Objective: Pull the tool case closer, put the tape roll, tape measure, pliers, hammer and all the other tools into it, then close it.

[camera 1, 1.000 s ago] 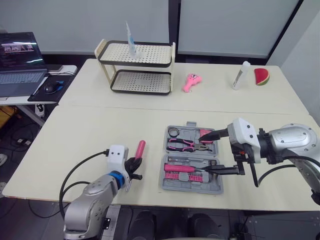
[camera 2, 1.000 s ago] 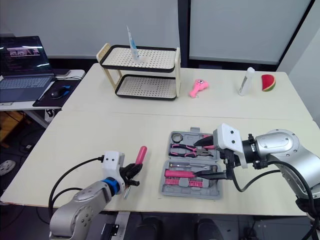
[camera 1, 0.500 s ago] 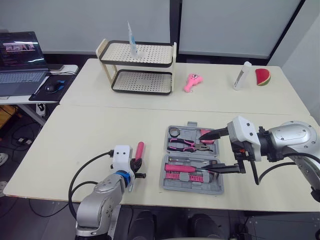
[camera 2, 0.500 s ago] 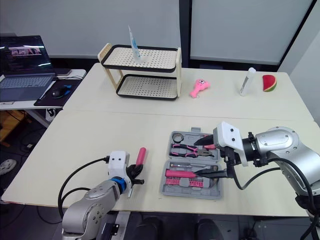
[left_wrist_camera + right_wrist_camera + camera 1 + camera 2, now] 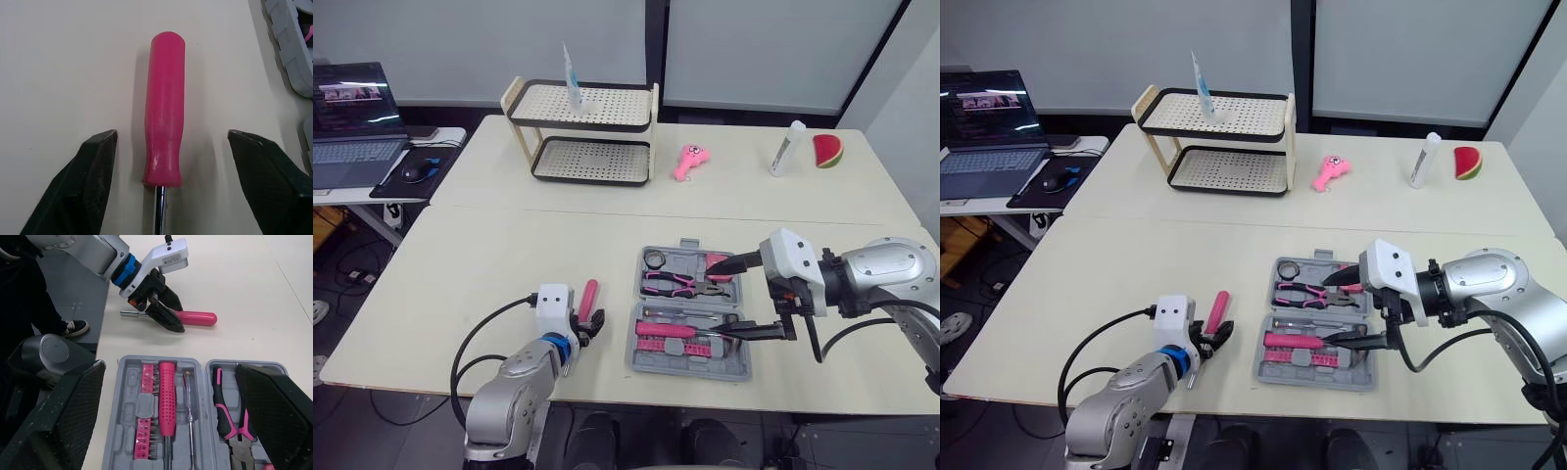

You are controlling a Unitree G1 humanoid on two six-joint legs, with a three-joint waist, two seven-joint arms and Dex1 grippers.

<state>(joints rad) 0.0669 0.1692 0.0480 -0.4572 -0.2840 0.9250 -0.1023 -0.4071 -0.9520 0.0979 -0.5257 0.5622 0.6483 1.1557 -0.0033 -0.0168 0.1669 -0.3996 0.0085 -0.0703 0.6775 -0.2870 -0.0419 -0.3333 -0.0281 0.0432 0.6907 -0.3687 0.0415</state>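
Down at the front of the counter [image 5: 509, 264] lies the tool case [image 5: 690, 313]: grey plastic, lid flat open, two moulded halves side by side. The far half carries pink-handled pliers [image 5: 680, 284] and a dark ring [image 5: 653, 258] in the corner slot. The near half has a fat pink-handled hammer [image 5: 167, 399], a slim metal screwdriver [image 5: 189, 401] and a row of pink bits [image 5: 145, 431].

The right gripper [image 5: 712, 304] hangs over the case, fingers spread very wide, nothing between them.

Over to the left of the case: a pink screwdriver [image 5: 164, 107] lies loose on the counter, handle pointing away from the front edge. The left gripper [image 5: 172, 139] sits astride it, fingers [image 5: 93, 171] well apart, a clear gap on each side of the handle, gripping nothing.

The left wrist view picks out pale scuffs near the handle's base and the chrome shaft coming out of it. The right wrist view gives the case's slots, and a person's dark shoe [image 5: 73, 327] on the floor past the counter's edge.

Writing? The laptop [image 5: 352, 117] screen is lit, its text too small to read.
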